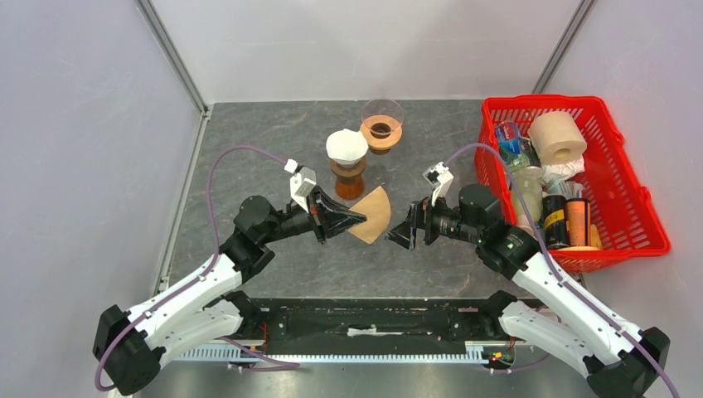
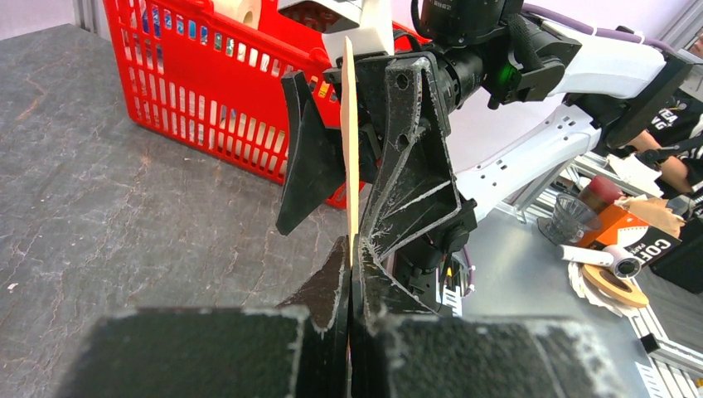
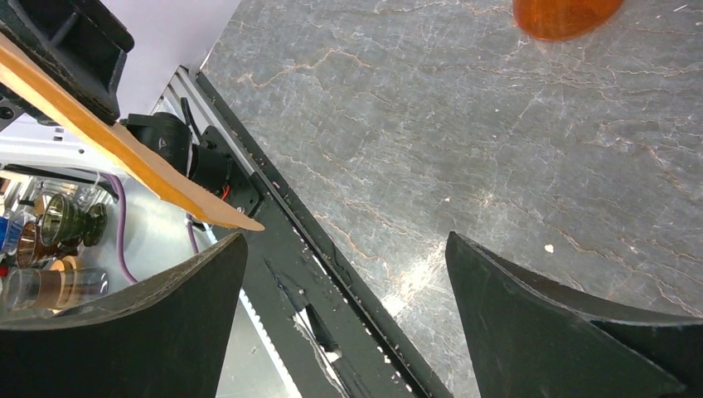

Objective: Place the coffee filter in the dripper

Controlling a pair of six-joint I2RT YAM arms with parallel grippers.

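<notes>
Gripping done, placement pending: left gripper (image 1: 352,219) is clamped shut on the coffee filter (image 1: 375,214), which sticks out past its tips, clear of the surface (image 1: 273,141). Right gripper (image 1: 393,235) faces it, jaws wide, empty, filter edge near. Dripper (image 1: 381,126) stands well beyond both grippers, apparently unfilled.

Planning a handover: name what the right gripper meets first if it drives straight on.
Most likely the coffee filter held by the left gripper, just ahead of the open right gripper; exact alignment is unclear.
</notes>
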